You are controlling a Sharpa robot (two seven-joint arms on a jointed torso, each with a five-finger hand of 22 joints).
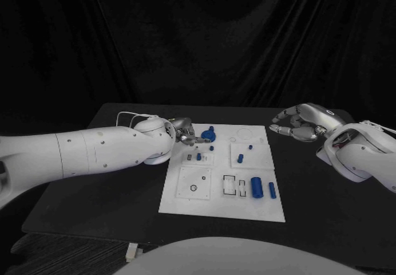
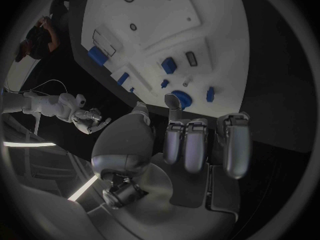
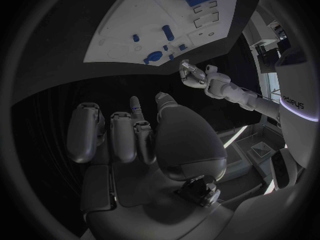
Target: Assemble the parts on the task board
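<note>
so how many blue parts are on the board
About 7: round part by the left robot hand, four small pegs mid-board, two long ones near right. Some may hide.

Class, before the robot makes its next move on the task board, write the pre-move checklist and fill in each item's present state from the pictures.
1. Left hand at the board's far edge, near the round blue part: ok.
2. Left hand holds that part: no; the left wrist view shows the fingers short of it.
3. Right hand clear of the task board, over the table: ok.
4. Right hand holds nothing, fingers apart: ok.
5. Blue cylinder lies loose on the board, not yet seated: not ok.
</note>
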